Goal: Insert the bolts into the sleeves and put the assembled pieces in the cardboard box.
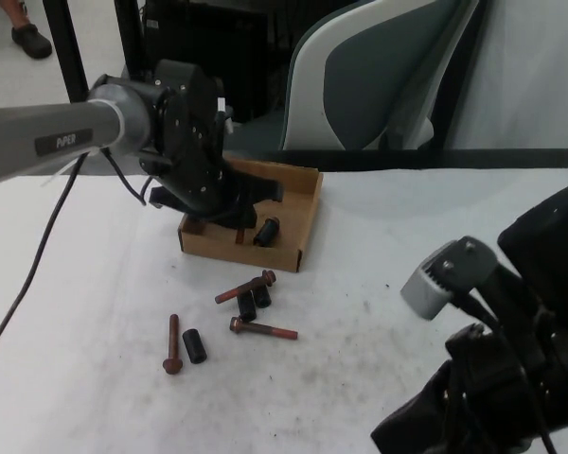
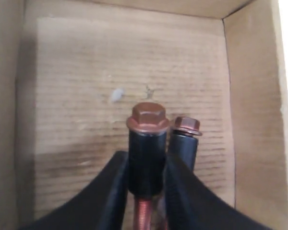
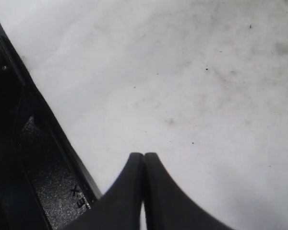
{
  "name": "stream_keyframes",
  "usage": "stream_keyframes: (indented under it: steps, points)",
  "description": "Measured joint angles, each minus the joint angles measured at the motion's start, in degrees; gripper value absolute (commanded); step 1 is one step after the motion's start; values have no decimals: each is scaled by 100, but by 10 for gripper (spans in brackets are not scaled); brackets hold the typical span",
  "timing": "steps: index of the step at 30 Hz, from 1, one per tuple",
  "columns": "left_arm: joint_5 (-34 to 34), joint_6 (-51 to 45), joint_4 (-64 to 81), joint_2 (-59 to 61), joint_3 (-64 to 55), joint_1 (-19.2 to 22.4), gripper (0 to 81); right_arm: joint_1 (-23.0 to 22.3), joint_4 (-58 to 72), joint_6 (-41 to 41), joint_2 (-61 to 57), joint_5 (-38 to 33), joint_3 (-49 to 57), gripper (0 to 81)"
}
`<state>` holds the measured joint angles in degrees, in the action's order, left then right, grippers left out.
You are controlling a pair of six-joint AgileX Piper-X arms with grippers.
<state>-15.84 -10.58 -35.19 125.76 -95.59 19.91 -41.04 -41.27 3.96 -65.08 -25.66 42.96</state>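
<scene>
Left wrist view: clamped bolt-in-sleeve [image 2: 146, 158] (inside box [image 2: 86, 72])

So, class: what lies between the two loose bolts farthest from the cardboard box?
In the high view, one black sleeve, close beside the left-hand bolt; from there to the other bolt the bench is bare.

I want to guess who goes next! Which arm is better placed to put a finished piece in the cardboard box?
Left. The left hand is shut on an assembled piece right above the cardboard box, so it probably only needs to let go. The right hand is shut and empty over the bench.
</scene>
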Motion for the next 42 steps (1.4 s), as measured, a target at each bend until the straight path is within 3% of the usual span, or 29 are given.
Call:
stream_keyframes:
  steps: [3, 8, 10, 15, 22, 27, 33, 37, 42]
  points:
    - [-18, -161, 0, 0, -15, 0, 432, 152, 0, -2, 0, 0, 0, 4]
    - [-47, -229, -250, -58, -15, 0, 403, 300, 10, -14, 0, 0, 0, 4]
    - [-47, -228, -326, -134, -15, 0, 332, 308, 6, -89, 0, 0, 0, 4]
    - [-53, -27, -761, -517, -15, 0, 6, 321, 90, -227, -215, 0, 90, 4]
    - [-231, 430, -1624, -1457, 68, 49, 4, 321, -70, -396, -1182, 0, 721, 4]
    - [-232, 487, -1745, -2321, 667, 124, 4, 321, -748, -1030, -1944, 20, 1598, 4]
    - [-254, 517, -1174, -3861, 2399, 177, 4, 321, -1155, -1329, -2411, 80, 2213, 4]
    - [-254, 538, -717, -4868, 3465, 177, 4, 321, -1485, -1617, -2842, 492, 2978, 9]
    - [-705, 228, -187, -6575, 5086, 177, 4, 321, -1641, -1676, -3199, 644, 3469, 9]
